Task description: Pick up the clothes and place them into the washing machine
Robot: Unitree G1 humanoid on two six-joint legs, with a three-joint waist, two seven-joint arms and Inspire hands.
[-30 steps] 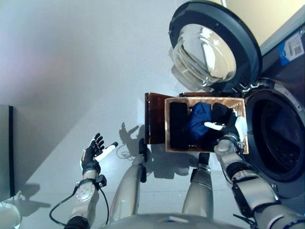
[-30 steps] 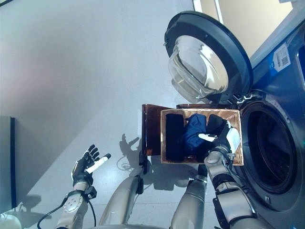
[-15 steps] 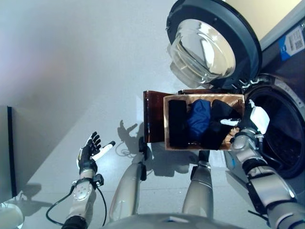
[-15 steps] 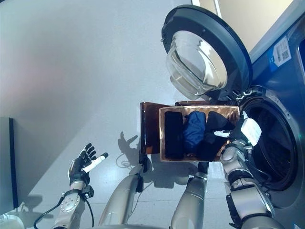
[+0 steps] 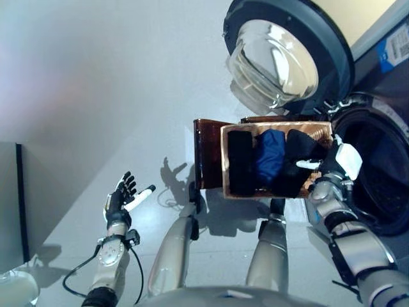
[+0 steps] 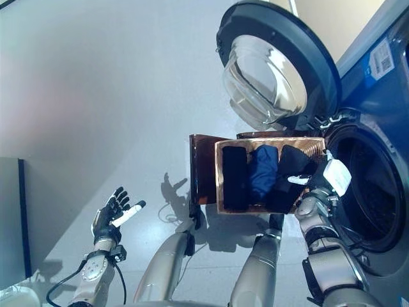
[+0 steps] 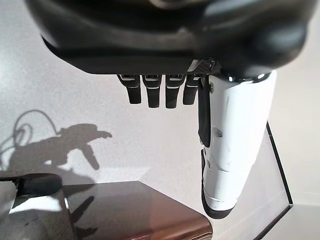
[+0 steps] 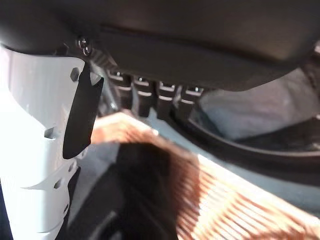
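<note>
Labels first: a blue sticker with a small white code patch sits on the dark front of the washing machine, and its print is too small to read.

Seen from the left eye, the floor is pale grey and glossy, with a dark panel standing at the far left edge. The machine's round door is swung wide, its glass bowl facing out, and the drum opening is dark. A brown woven basket stands just beside the opening, with the brown wooden chair or stool under it showing on its left. Inside lie the clothes: a black piece on the left, a blue piece in the middle, another black garment on the right. The right hand is at the basket's right edge, its white-covered thumb laid across the right black garment; whether its fingers grip the cloth is not clear. The left hand is well apart from the basket, held over the floor.

The right eye view shows the same layout, the left hand spread with straight fingers.

From the left wrist, the fingers hang relaxed and hold nothing, above the floor and the brown chair or stool.

From the right wrist, the short fingers show above the basket's ribbed weave and dark cloth; contact cannot be judged.
</note>
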